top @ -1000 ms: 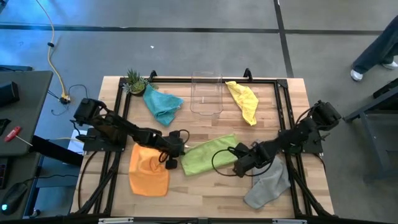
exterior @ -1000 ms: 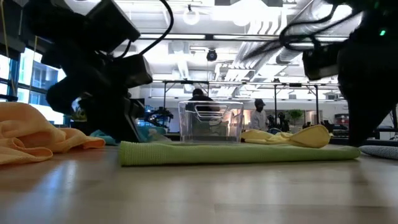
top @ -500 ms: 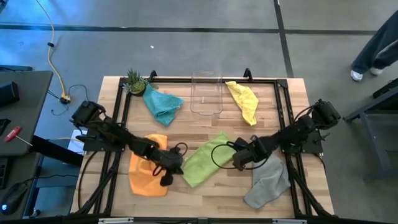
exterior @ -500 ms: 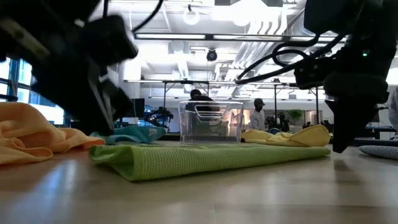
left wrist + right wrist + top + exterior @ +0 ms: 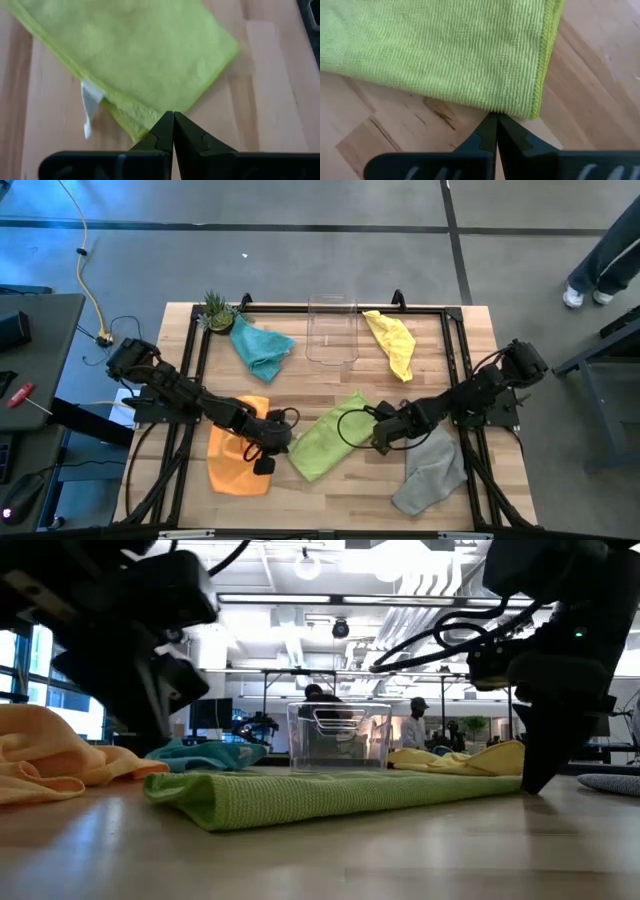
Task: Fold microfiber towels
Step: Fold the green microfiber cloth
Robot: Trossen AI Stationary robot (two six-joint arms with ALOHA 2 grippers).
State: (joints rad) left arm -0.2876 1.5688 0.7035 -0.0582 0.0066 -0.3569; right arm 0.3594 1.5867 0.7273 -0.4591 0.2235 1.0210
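A folded lime green towel (image 5: 330, 438) lies slantwise on the table's middle, with a white tag (image 5: 90, 102) sticking out of its near-left end. My left gripper (image 5: 272, 458) is shut, its tips at that near-left corner (image 5: 142, 131). My right gripper (image 5: 375, 442) is shut too, its tips at the towel's right hem (image 5: 535, 107). An orange towel (image 5: 238, 455) lies crumpled under my left arm. A grey towel (image 5: 432, 470) lies near right, a teal one (image 5: 262, 348) far left and a yellow one (image 5: 392, 342) far right. My left gripper's shut tips stand over the green towel's near-left corner (image 5: 150, 127), slanting down from the table's left; I cannot tell whether they touch it. My right gripper's shut tips (image 5: 530, 780) point steeply down and meet the table at the corner of the right hem (image 5: 492, 109); whether they press the cloth is not plain.
A clear plastic bin (image 5: 332, 330) stands at the far middle between the teal and yellow towels. A small plant (image 5: 216, 308) sits at the far left corner. A black frame (image 5: 300, 310) runs around the tabletop. Bare wood shows along the near edge.
The green towel has turned about on the table: it lay across, now it slants, its left end nearer the near edge. My left gripper has gone toward the near edge, still shut. My right gripper has shifted a little toward the far edge.
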